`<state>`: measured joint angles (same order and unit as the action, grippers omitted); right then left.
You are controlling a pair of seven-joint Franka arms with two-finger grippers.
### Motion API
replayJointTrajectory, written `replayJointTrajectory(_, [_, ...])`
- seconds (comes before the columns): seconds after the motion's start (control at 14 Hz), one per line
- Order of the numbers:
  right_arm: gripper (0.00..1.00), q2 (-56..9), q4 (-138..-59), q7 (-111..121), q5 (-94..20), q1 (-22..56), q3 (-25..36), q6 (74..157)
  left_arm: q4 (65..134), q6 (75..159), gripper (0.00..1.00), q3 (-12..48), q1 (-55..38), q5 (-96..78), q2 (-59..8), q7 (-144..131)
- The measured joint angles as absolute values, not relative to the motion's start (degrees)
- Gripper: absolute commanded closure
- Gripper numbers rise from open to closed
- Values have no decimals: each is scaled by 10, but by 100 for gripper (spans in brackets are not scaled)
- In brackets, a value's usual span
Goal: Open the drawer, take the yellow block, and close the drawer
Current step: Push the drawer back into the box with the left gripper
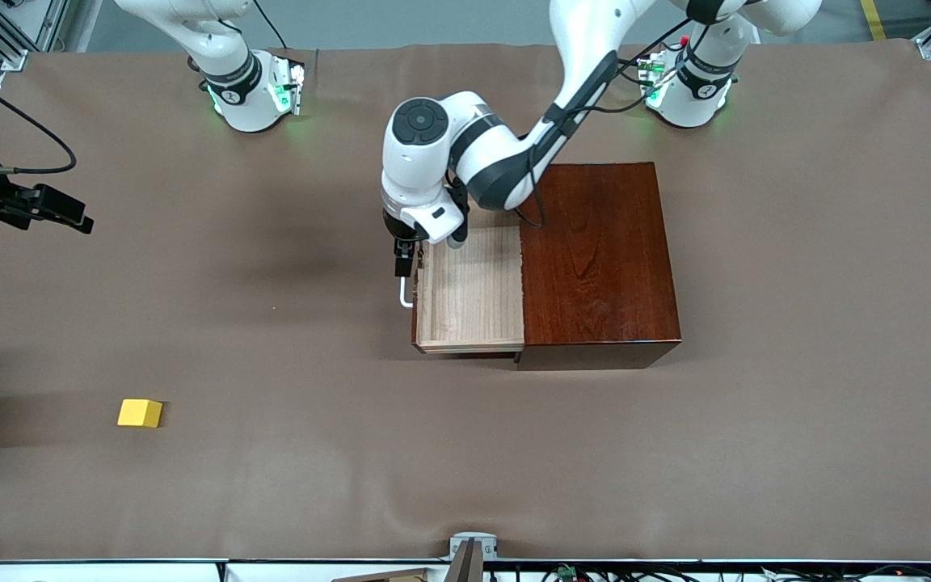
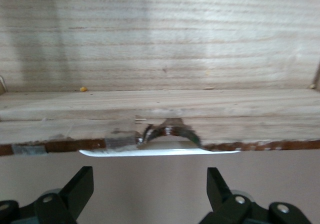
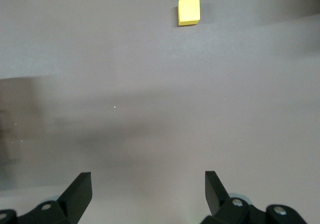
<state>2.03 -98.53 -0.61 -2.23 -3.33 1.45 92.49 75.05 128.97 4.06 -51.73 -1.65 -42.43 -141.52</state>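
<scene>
1. No brand, label or writing can be read anywhere.
2. The right tool (image 1: 82,220) hangs above the surface (image 1: 271,339) at the right arm's end, fingers (image 3: 80,191) spread with nothing between them.
3. The yellow block (image 1: 140,413) lies on the surface, well apart from the right tool and well apart from the drawer.
4. The left tool (image 1: 403,263), on an arm bent down from its base, points down at the white handle (image 1: 406,294), its fingers (image 2: 80,189) spread along the length of the handle without pinching it.
5. The drawer (image 1: 472,293) stands pulled out of the mahogany box (image 1: 599,263), beside the left tool; its tray shows bare wood.
</scene>
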Motion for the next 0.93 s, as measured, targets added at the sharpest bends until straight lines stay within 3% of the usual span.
replayJointTrajectory(0.5, [0, 20, -985, -6, -11, -23, 8, 926, 745, 1271, 0, 36, -519, 15, -431, -1392])
replayJointTrajectory(0.93, [0, 20, -984, -6, -10, -22, 8, 928, 708, 1182, 0, 37, -519, 15, -432, -1410])
